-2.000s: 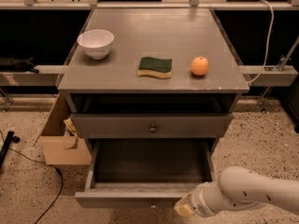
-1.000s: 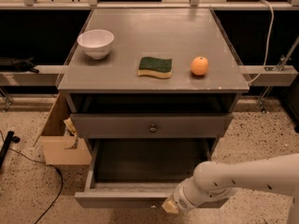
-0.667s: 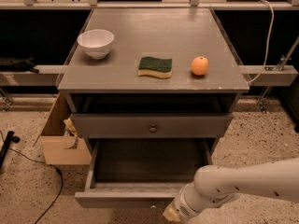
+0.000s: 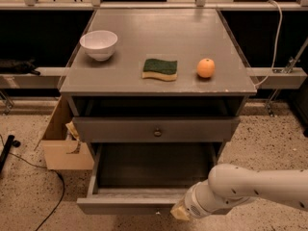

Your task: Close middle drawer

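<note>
The middle drawer [image 4: 126,205] is the lower grey one and stands pulled far out, with its shallow box showing nothing inside. Its plain front panel runs along the bottom of the camera view. My gripper [image 4: 180,211] is at the right part of that front panel, low in the view, with its tan tip against or just in front of the panel. The white arm [image 4: 250,186] reaches in from the right. The upper drawer [image 4: 157,129], with its round metal knob, is only slightly out.
On the cabinet top [image 4: 159,37] are a white bowl [image 4: 98,44], a green and yellow sponge [image 4: 160,69] and an orange [image 4: 205,68]. An open cardboard box [image 4: 62,143] stands on the floor to the left, and a black cable [image 4: 53,186] lies near it.
My gripper has shifted a little left along the drawer's front panel since two seconds ago. The drawer stands out about as far as before.
</note>
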### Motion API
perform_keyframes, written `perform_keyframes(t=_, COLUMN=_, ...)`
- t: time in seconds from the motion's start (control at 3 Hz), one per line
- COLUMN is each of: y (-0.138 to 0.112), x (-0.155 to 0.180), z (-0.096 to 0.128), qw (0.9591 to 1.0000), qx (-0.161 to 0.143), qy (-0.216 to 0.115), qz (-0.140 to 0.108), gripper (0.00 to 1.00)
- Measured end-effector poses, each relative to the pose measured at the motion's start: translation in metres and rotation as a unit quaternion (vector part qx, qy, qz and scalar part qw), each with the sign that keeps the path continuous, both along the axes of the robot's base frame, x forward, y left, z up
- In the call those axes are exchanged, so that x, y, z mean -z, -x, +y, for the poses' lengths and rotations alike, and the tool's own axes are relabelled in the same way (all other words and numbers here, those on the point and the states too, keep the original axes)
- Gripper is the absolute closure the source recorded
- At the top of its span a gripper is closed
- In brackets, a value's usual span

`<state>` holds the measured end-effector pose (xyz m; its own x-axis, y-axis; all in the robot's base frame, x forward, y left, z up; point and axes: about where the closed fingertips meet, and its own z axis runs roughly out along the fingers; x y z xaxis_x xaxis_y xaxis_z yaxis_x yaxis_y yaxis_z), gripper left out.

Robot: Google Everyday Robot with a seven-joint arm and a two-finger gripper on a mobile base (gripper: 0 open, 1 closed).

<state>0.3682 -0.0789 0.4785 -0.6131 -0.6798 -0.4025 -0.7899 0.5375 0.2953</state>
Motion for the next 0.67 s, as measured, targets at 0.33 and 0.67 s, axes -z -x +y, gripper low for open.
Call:
perform_keyframes(t=0.33, y=-0.0106, x=-0.0514, z=-0.0113, qw=0.998, qx=0.008, qy=-0.003, qz=-0.063, gripper=1.0)
perform_keyframes(t=0.67, y=-0.0106, x=-0.0514, z=-0.0113, qw=0.998, qx=0.008, qy=-0.003, qz=-0.063, gripper=1.0)
